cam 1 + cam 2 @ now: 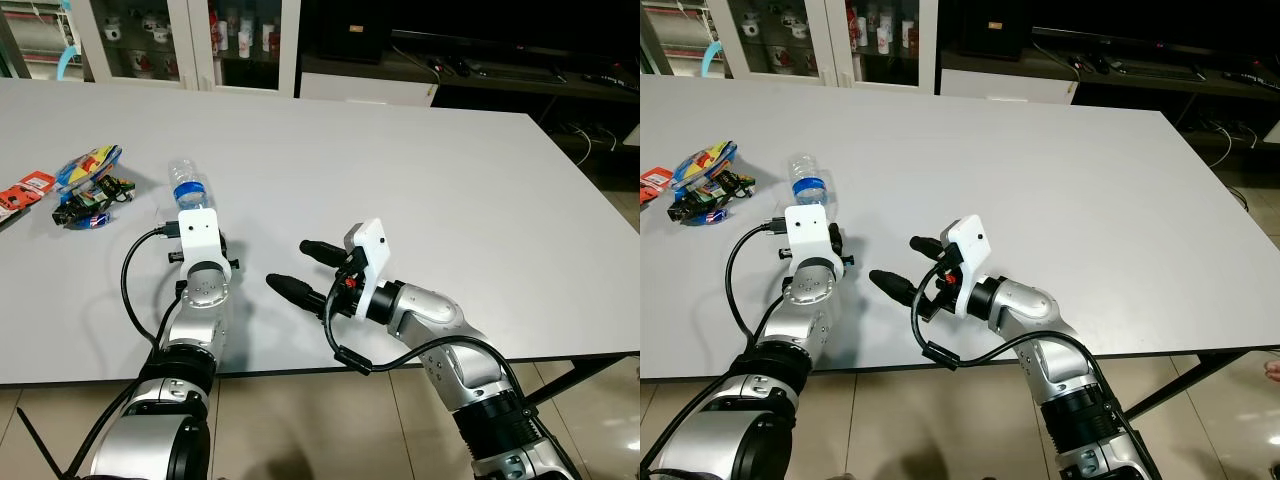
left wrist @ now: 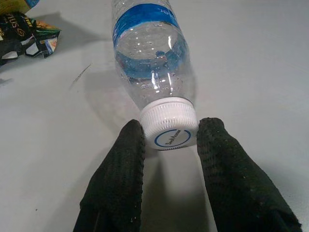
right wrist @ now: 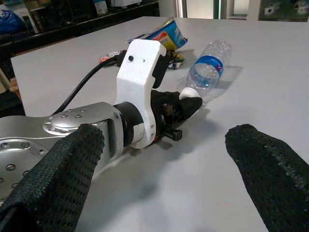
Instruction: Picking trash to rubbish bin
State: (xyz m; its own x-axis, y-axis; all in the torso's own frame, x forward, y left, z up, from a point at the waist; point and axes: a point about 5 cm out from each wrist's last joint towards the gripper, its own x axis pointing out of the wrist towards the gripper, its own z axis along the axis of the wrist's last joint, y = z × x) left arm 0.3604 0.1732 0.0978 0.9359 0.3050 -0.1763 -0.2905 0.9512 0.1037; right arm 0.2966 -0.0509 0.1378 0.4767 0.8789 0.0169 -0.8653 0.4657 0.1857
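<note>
A clear plastic bottle [image 2: 152, 63] with a blue label lies on its side on the smooth grey table [image 1: 420, 170], its long axis running away from the robot and its ribbed white cap [image 2: 169, 124] pointing toward the robot. The left gripper [image 2: 169, 145] sits at the cap end, its two textured black fingers [image 2: 123, 169] set narrowly on either side of the cap, close against it but not visibly clamped. Left of the bottle lie crumpled, colourful snack wrappers [image 1: 88, 185] and a small red packet [image 1: 22, 192]. Right of the bottle, well apart, the right gripper [image 1: 295, 268] hovers with fingers spread wide, holding nothing. Beyond the table stands a glass-fronted cabinet [image 1: 190, 40].
</note>
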